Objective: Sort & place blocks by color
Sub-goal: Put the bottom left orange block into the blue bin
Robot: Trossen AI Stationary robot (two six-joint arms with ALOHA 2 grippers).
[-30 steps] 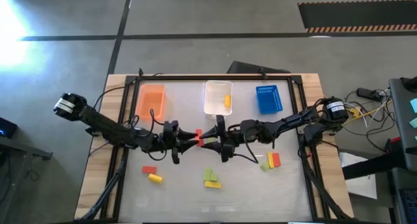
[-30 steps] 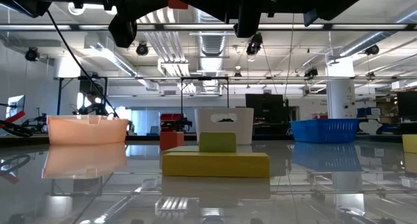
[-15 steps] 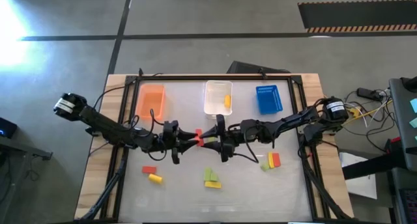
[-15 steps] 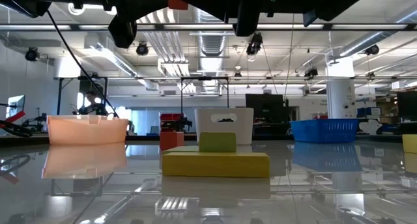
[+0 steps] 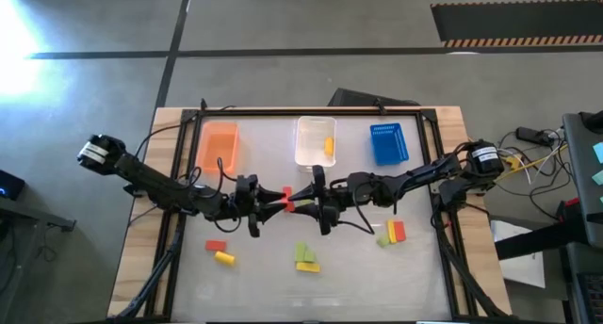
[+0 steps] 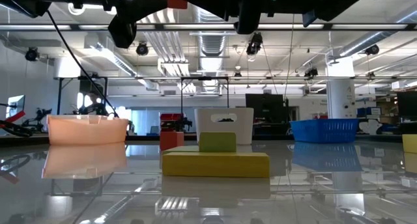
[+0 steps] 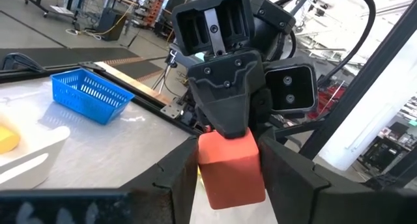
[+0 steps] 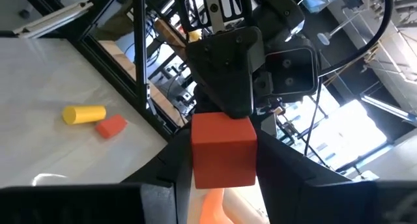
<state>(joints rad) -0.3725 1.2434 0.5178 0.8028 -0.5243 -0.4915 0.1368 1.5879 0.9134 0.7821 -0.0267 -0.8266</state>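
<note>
Both arms are meeting nose to nose above the middle of the pale wooden counter (image 5: 141, 258), sharing one small red rectangular block (image 5: 286, 199) in mid-air. The left gripper (image 7: 229, 178) is opening its jaws at the block's flanks, and the right gripper (image 8: 221, 165) has closed on it from the opposite end, so the right pair of jaws is narrowed to the block's width; which arm is giving and which is receiving cannot be told.

The block looks rigid, light and smooth-sided, so it is probably slipping easily under a loose pinch; flat opposite faces near its middle are likely the safest hold, with enough of it left free for the other jaws.

Other blocks are lying on the counter: a red one (image 5: 216, 246) beside a yellow cylinder-like piece (image 5: 224, 258), a green (image 5: 303, 253) and yellow (image 5: 307, 267) pair, and a green, yellow and red group (image 5: 391, 233). The orange bin (image 5: 219, 145), the clear bin (image 5: 315, 142) holding a yellow block (image 5: 328, 147), and the blue basket (image 5: 387, 142) are standing along the far edge.
</note>
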